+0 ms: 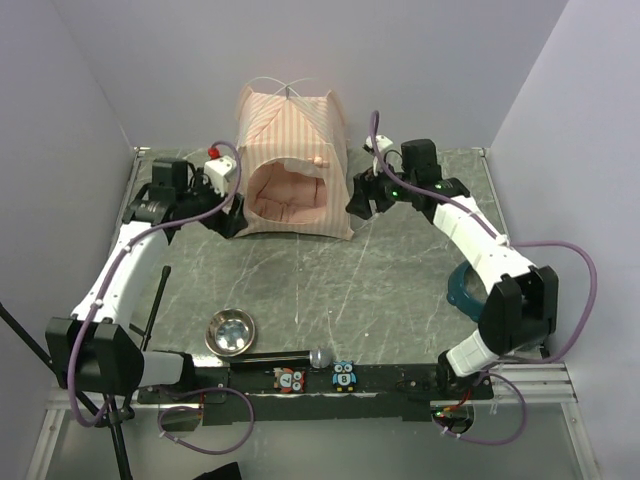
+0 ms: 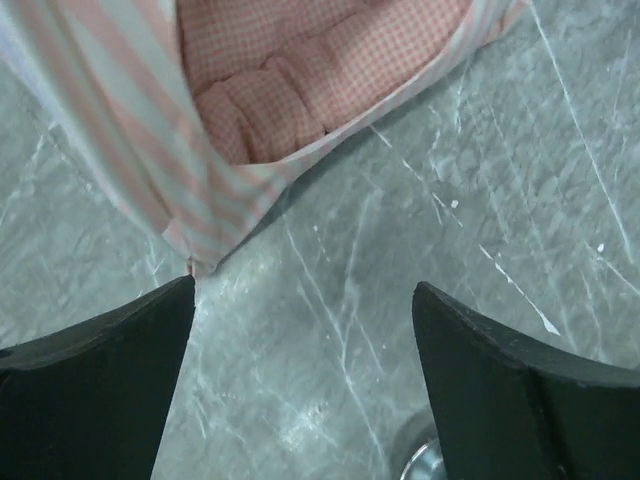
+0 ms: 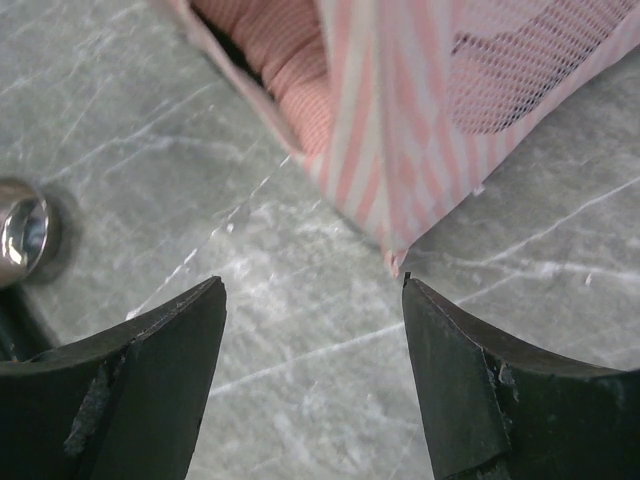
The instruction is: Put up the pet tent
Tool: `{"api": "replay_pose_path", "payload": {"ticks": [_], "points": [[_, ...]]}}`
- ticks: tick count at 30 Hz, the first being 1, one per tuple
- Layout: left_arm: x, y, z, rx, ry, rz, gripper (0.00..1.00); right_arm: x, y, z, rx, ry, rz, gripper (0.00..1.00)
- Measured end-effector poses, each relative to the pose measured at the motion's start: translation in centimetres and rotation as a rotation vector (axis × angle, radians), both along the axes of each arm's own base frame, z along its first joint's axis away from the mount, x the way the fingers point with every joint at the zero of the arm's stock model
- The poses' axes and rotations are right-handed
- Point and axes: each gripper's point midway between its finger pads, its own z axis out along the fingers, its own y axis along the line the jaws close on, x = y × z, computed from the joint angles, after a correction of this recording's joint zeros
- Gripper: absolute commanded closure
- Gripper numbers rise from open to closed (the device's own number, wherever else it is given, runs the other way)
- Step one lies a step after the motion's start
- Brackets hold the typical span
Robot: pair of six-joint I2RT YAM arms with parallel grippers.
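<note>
The pet tent [image 1: 292, 130] stands upright at the back middle of the table, pink-and-white striped, its thin white poles crossing at the top. Its round front opening shows a pink quilted cushion [image 1: 285, 200] inside. My left gripper [image 1: 232, 222] is open and empty at the tent's front left corner [image 2: 190, 262]. My right gripper [image 1: 358, 205] is open and empty at the tent's front right corner [image 3: 395, 258], beside a mesh panel [image 3: 520, 80]. The cushion also shows in the left wrist view [image 2: 320, 70].
A small steel bowl [image 1: 230, 331] sits near the front left and also shows in the right wrist view [image 3: 20, 230]. A teal bowl [image 1: 465, 288] lies partly hidden under the right arm. A black microphone [image 1: 285, 356] lies along the front edge. Grey walls close off the table.
</note>
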Motion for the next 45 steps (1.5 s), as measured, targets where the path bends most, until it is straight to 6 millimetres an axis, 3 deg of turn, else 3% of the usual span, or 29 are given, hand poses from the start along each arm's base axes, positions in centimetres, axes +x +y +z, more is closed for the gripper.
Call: {"api": "replay_pose_path", "payload": {"ticks": [3,8,12,17,20,22,23,27,30,32,35,37,40,42,44,45], "points": [[0.2,-0.8,-1.0,-0.017,-0.082,-0.021,0.01,1.8,0.5,-0.2,0.017,0.007,-0.025,0.21],[1.4,-5.6,-2.1,-0.1,-0.275,-0.069,0.0,3.1,0.7,-1.0,0.03,0.037,-0.069,0.2],[5.9,-9.4,-3.9,-0.168,-0.363,-0.005,0.0,3.7,0.6,-0.7,0.039,0.022,-0.099,0.19],[11.6,-10.0,-7.3,-0.176,-0.406,0.147,0.0,4.7,0.9,-1.1,0.051,0.027,-0.117,0.19],[15.4,-10.1,-6.9,-0.191,-0.478,0.219,0.0,5.8,1.2,-2.2,0.051,0.042,-0.122,0.19],[18.0,-10.6,-5.2,-0.22,-0.553,0.248,0.01,6.1,1.4,-3.3,0.048,0.065,-0.123,0.2],[18.8,-10.8,-4.6,-0.229,-0.578,0.253,0.07,6.1,1.4,-3.6,0.049,0.075,-0.123,0.21],[21.3,-12.1,-1.5,-0.27,-0.693,0.23,0.6,6.5,1.8,-4.8,0.052,0.1,-0.114,0.24],[21.1,-13.1,-0.8,-0.27,-0.707,0.151,0.83,6.7,1.9,-5.4,0.055,0.112,-0.112,0.25],[20.3,-13.6,-1.6,-0.244,-0.647,0.076,0.98,7.1,1.8,-5.3,0.06,0.112,-0.114,0.26],[18.0,-14.2,-2.6,-0.206,-0.477,-0.041,0.99,7.9,1.7,-4.5,0.072,0.088,-0.118,0.3],[16.4,-14.5,-1.5,-0.199,-0.362,-0.112,0.99,8.3,1.6,-3.8,0.082,0.068,-0.121,0.31],[14.3,-14.6,2.7,-0.222,-0.25,-0.208,0.9,8.7,1.7,-3.1,0.101,0.058,-0.125,0.32],[12.6,-14.2,5.9,-0.254,-0.19,-0.266,0.71,8.9,1.8,-2.7,0.115,0.058,-0.124,0.31],[11.0,-13.8,7.9,-0.305,-0.138,-0.306,0.62,9.1,1.9,-2.6,0.124,0.059,-0.126,0.3],[10.1,-13.4,8.8,-0.337,-0.103,-0.317,0.52,9.1,2.0,-2.6,0.127,0.06,-0.127,0.3]]}}
